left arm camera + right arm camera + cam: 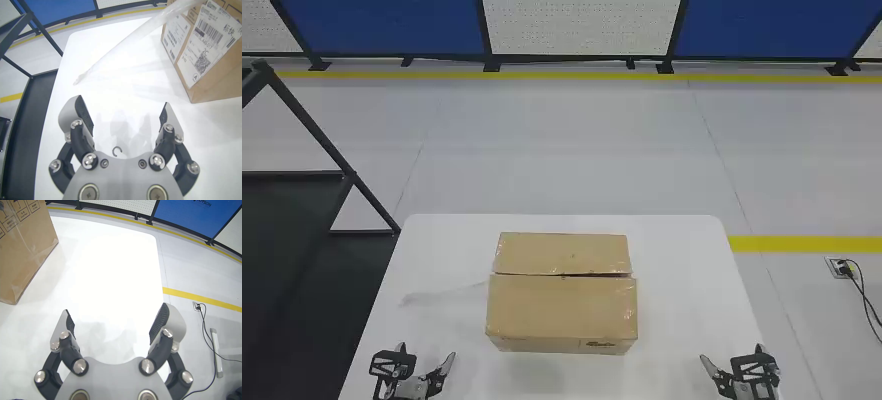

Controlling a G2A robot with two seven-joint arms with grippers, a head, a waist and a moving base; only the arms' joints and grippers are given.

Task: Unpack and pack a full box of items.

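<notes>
Above the table (692, 300), both jaws gape wide, empty.

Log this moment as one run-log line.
brown cardboard box: flaps down, on white table | clear tape strip: trailing off box | left hand: open, empty | right hand: open, empty

1. The left gripper (123, 105) hangs over the white table (132, 85) with its jaws spread wide and nothing between them.
2. The cardboard box (213, 62) stands farther off to its right, with labels on its side.
3. A clear strip (121, 43) trails leftward from the box's top.
</notes>
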